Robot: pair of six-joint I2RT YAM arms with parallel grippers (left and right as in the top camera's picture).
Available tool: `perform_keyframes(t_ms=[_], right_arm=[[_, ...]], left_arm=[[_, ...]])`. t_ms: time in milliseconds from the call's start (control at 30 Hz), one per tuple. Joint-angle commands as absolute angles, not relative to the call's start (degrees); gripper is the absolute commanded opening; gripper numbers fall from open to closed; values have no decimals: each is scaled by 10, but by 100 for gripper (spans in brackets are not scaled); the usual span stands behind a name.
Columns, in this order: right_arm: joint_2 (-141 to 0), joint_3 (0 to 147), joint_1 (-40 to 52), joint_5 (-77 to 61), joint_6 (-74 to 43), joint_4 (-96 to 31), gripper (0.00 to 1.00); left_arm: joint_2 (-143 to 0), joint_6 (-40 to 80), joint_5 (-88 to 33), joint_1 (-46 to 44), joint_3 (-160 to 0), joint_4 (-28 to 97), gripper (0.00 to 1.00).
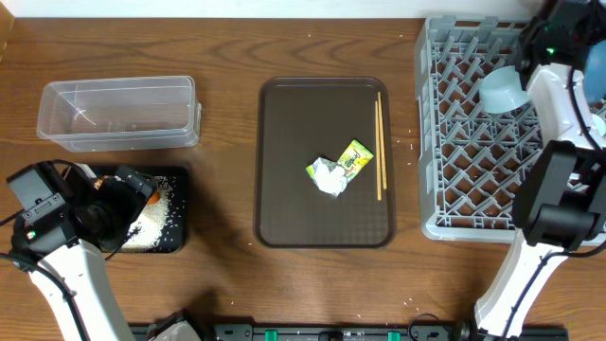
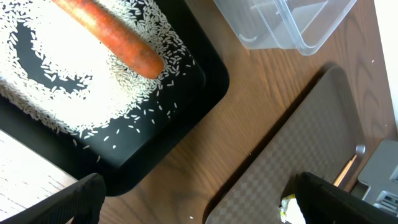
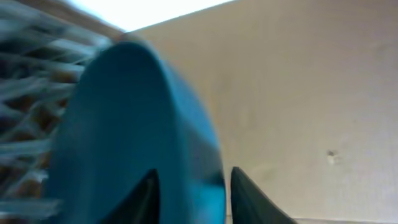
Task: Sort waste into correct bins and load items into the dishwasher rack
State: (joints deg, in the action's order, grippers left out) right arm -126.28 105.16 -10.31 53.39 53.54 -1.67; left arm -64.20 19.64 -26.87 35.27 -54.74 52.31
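Grippers at opposite ends of the tabletop (image 1: 227,57): left gripper (image 2: 199,180) spread wide and empty, right gripper (image 3: 193,180) clamped on the rim of a blue plate (image 3: 124,124).

Below the left gripper lies a corner of the black tray (image 2: 186,124), with white rice (image 2: 62,81) strewn across it and an orange carrot (image 2: 109,34) resting on the rice. The clear tub (image 2: 292,25) stands just beyond. The plate is at the grey dishwasher rack (image 1: 464,152), whose lattice blurs behind it. A pale blue cup (image 1: 502,90) sits in the rack near that arm. Between the arms, the brown serving tray (image 1: 294,161) holds crumpled paper (image 1: 329,178) touching a green-yellow wrapper (image 1: 355,156), with chopsticks (image 1: 379,142) along its right side.
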Motion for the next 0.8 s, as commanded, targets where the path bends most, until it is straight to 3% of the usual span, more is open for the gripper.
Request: perform_keyframes(t_ms=[0,67,100,133,167,300,433,600,767], right_arm=[[-1286,1041,-93,540,424,-47,33],[-1286,1041,-84,540,376,-74,43],[-1286,1041,-81,539,351,-88,62],[-1286,1041,-79,539,326,-101,74],[-1286,1041,-77,539,307,-114,77],[-1285,1042,-73,538,201,-181,86],[-1280,1045,-70,494,117,-260,88],[-1273,1084,-72,344,24,-375,92],[-1267,1163,-72,274,-39,-456,91]], left_arm=[[-643,191,-274,356,-549,524,98],[-643,191,-274,356,-549,524,98],[-643,191,-274,356,-549,524,98],[-643,191,-274,356,-549,524,98],[-643,192,-274,356,-549,524,98],[-643,191,-274,356,-549,524,98],[-643,191,-274,356,-549,524,98],[-643,191,-274,356,-549,524,98],[-643,191,-274,356,-549,524,98]])
